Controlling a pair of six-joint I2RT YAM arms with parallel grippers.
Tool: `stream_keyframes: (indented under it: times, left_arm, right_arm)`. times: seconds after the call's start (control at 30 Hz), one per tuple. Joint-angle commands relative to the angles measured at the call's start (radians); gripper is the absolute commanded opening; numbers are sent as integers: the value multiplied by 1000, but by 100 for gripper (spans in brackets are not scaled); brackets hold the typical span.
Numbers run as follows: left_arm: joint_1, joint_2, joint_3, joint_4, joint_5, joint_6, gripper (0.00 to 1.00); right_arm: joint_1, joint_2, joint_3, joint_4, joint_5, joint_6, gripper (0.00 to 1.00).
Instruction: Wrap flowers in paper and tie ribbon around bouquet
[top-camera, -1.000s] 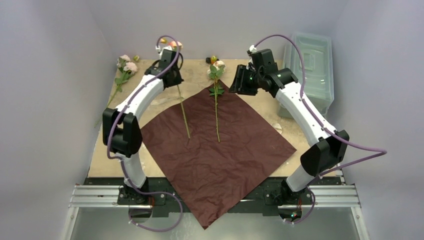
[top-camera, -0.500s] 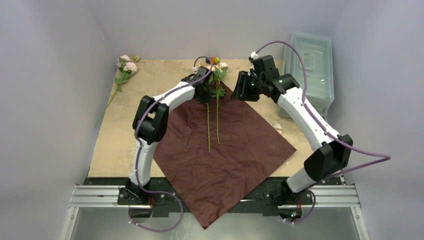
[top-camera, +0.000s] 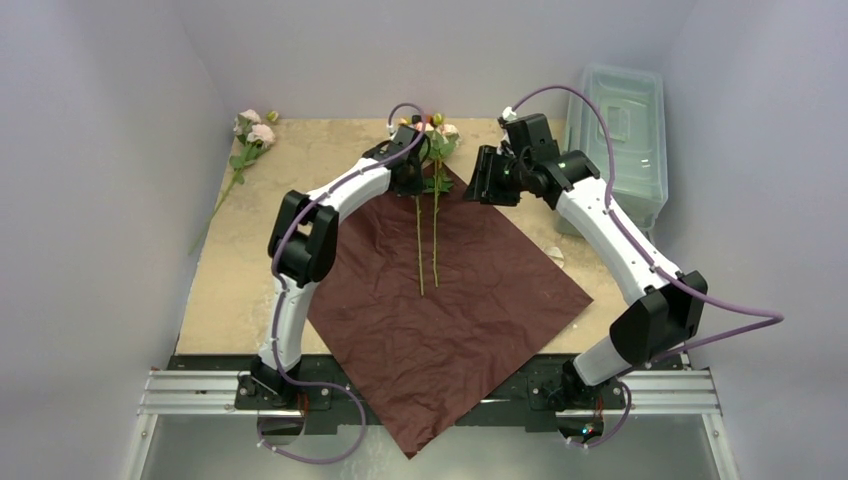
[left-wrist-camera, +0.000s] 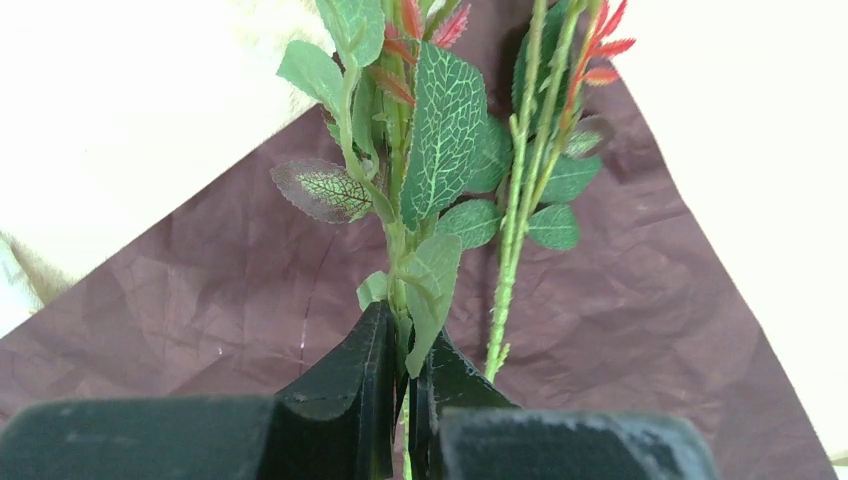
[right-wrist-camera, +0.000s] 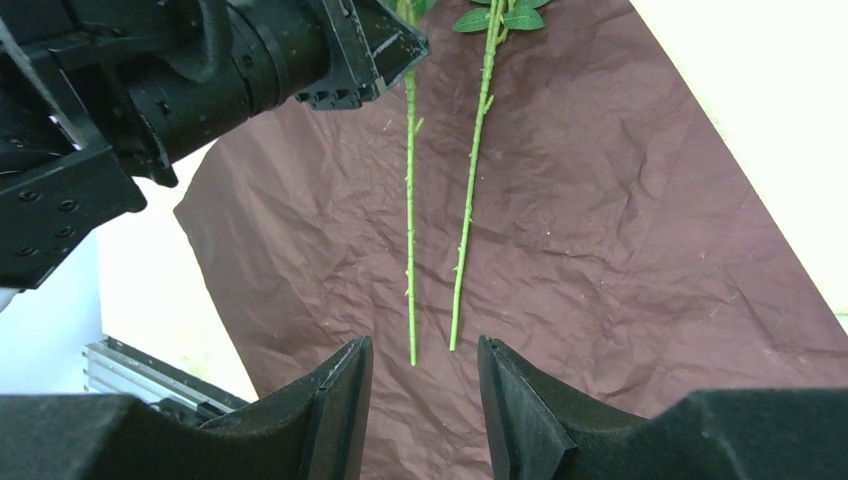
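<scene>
— Which step are you on?
— Laying out flowers. The paper lies dark face up as a diamond on the table, its near corner hanging past the near edge. One flower lies along its middle. Just left of it is the second flower, with my left fingers clamped on its stem below the leaves, near the paper's far corner. My right fingers hang apart over the far right side, holding nothing.
— Next?
— I judge I should let go of this stem, then fetch the third flower, which lies well apart at the far left of the table.
— Anything unclear?
— No ribbon shows anywhere. I cannot tell whether the held stem's tip touches the paper. My arm hides part of the blooms on the paper. I cannot make out what the clear box at the far right holds.
</scene>
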Motion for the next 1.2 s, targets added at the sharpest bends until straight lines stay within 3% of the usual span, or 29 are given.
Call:
stream_keyframes:
  times: [0.0, 0.3, 0.4, 0.53, 0.8, 1.0, 1.17]
  left_arm:
    - [2, 23, 73, 39, -5, 23, 0]
    - [4, 45, 39, 92, -11, 47, 0]
    - [4, 51, 35, 107, 4, 52, 5]
    - [4, 46, 36, 109, 10, 55, 17]
    - [19, -17, 30, 131, -1, 129, 64]
    - [86, -95, 73, 127, -92, 329, 67]
    - [220, -103, 135, 67, -220, 526, 70]
  right_arm:
    - [-5, 8, 38, 9, -15, -12, 51]
    - [-5, 22, 40, -1, -22, -11, 51]
    - [-5, 27, 39, -3, -25, -12, 51]
    - [-5, 35, 43, -5, -32, -11, 51]
    - [-6, 44, 51, -1, -41, -10, 51]
    - [-5, 44, 52, 4, -49, -12, 51]
    - [-5, 36, 48, 3, -65, -11, 51]
